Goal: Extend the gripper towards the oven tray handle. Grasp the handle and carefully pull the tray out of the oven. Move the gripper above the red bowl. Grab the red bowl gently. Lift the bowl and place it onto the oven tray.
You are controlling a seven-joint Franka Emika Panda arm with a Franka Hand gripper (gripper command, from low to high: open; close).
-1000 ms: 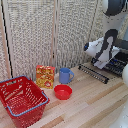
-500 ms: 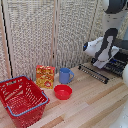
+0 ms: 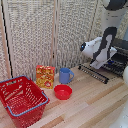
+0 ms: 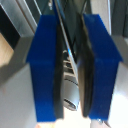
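While the fingers (image 4: 71, 65) straddle a thin bar, probably the handle (image 4: 67, 47), I cannot tell if they are clamped on it. In the exterior view the arm (image 3: 102, 47) reaches down at the oven (image 3: 119, 55) on the right. The tray (image 3: 97, 71) runs along the oven front, so pulling means drawing away from it. Well apart on the desk (image 3: 95, 105) sits the bowl (image 3: 63, 92), beside the mug (image 3: 65, 75).

One red bowl (image 3: 63, 92). One blue mug (image 3: 65, 75). One red basket (image 3: 21, 99). One orange box (image 3: 45, 76). One oven (image 3: 119, 56), one wire tray (image 3: 96, 71). One robot arm (image 3: 107, 35); two blue fingers (image 4: 47, 70).
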